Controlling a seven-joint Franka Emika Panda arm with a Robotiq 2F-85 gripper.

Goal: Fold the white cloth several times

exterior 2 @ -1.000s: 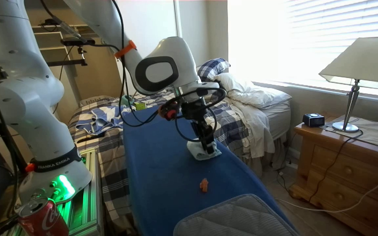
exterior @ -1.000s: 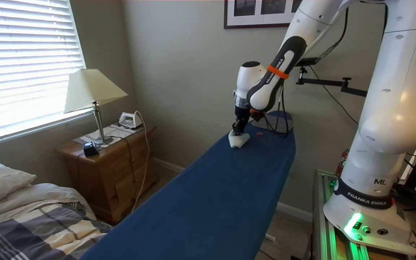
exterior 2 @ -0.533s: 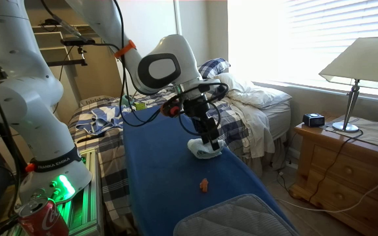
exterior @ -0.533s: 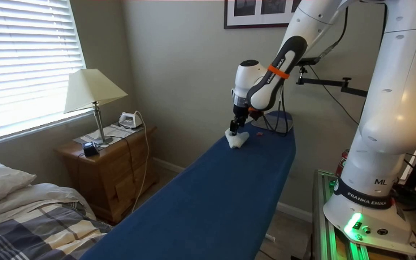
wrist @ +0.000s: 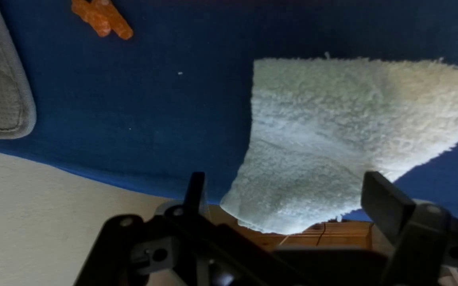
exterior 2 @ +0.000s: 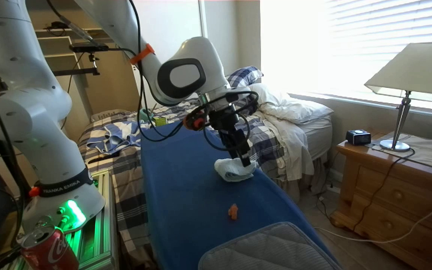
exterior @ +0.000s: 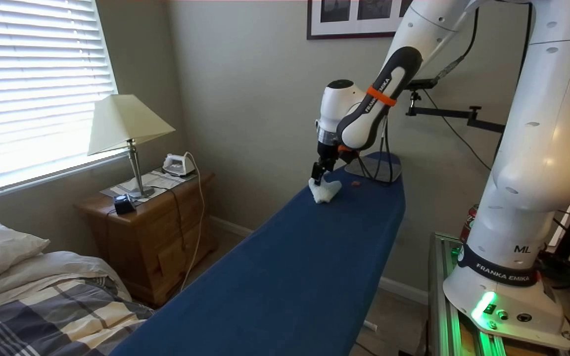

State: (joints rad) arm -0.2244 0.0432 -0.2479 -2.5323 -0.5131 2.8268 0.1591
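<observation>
raised since earlier, the hand (wrist: 284, 176) gapes wide over one end of the white cloth (wrist: 340, 123).

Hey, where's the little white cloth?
In the wrist view, the white cloth is right of center, on the blue ironing board, by the open tool; the orange pieces lie up and left.

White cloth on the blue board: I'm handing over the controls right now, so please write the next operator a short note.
Fingers: open, gripping nothing, right by the white cloth; whether they touch it is unclear.
Where: the white cloth is on the blue board, at its edge; in the wrist view, one end shows past that edge.
Done: layers show, so it looks folded at least once; exact count not visible.
Left: probably further folding and tidying, as its outline is uneven.
</observation>
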